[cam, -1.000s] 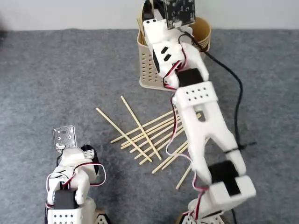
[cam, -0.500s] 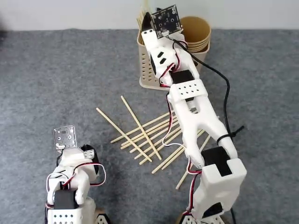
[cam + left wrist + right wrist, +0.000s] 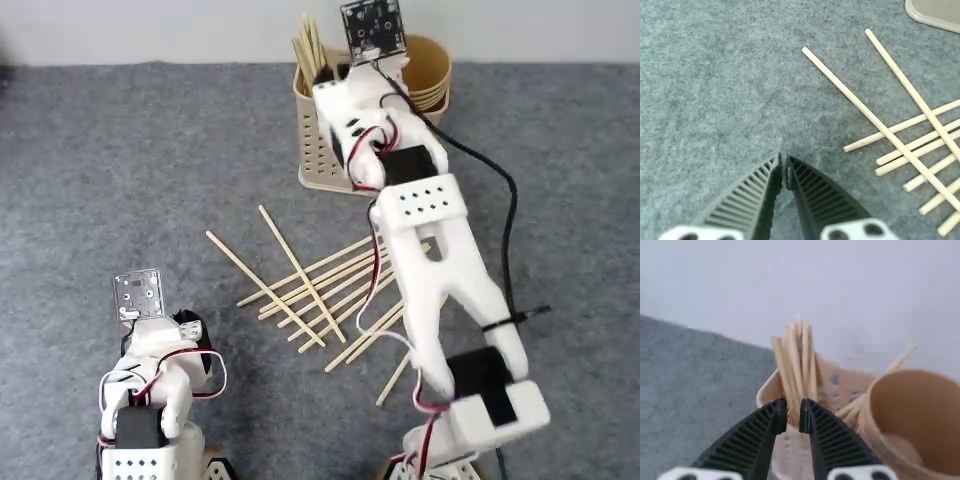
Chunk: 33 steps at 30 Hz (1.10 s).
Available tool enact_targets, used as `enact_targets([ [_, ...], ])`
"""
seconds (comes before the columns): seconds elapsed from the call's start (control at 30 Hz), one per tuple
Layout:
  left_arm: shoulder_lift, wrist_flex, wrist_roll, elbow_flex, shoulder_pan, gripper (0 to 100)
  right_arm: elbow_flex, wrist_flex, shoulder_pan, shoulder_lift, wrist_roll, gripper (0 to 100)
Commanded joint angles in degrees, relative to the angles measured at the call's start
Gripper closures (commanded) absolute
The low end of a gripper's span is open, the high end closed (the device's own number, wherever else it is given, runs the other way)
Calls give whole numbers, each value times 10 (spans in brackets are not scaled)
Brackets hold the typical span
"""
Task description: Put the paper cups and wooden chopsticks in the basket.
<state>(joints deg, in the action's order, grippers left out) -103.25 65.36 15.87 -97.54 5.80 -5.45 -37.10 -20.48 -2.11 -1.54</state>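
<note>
The right gripper [image 3: 793, 412] hangs over the basket [image 3: 318, 160] at the mat's [image 3: 120, 170] far edge, its jaws narrow and empty before a bundle of wooden chopsticks [image 3: 800, 350] standing in it beside stacked paper cups [image 3: 430, 70]. Loose chopsticks [image 3: 310, 285] lie crossed mid-mat. Near the front left corner, the left gripper [image 3: 784, 167] is almost closed, holding nothing.

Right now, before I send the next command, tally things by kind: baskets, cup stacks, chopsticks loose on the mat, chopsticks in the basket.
basket: 1
stack of paper cups, in the basket: 1
loose chopsticks on the mat: at least 8; the right arm hides part of the pile
chopsticks standing in the basket: at least 4
Total: at least 14
</note>
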Motion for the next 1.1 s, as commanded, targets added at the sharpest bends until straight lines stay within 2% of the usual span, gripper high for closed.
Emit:
enact_targets([
  [0.0, -8, 2, -3, 11, 1, 986, -4, -138, -27, 53, 11, 940],
  [0.2, -8, 2, -3, 11, 1, 986, -3, -264, -73, 46, 11, 927],
  [0.47, -8, 2, -3, 11, 1, 986, -4, -338, -138, -62, 25, 697],
  [0.7, -8, 2, -3, 11, 1, 986, -8, -334, -180, -164, 47, 689],
  [1.07, -8, 2, -3, 11, 1, 986, -40, -327, -224, -217, 48, 688],
])
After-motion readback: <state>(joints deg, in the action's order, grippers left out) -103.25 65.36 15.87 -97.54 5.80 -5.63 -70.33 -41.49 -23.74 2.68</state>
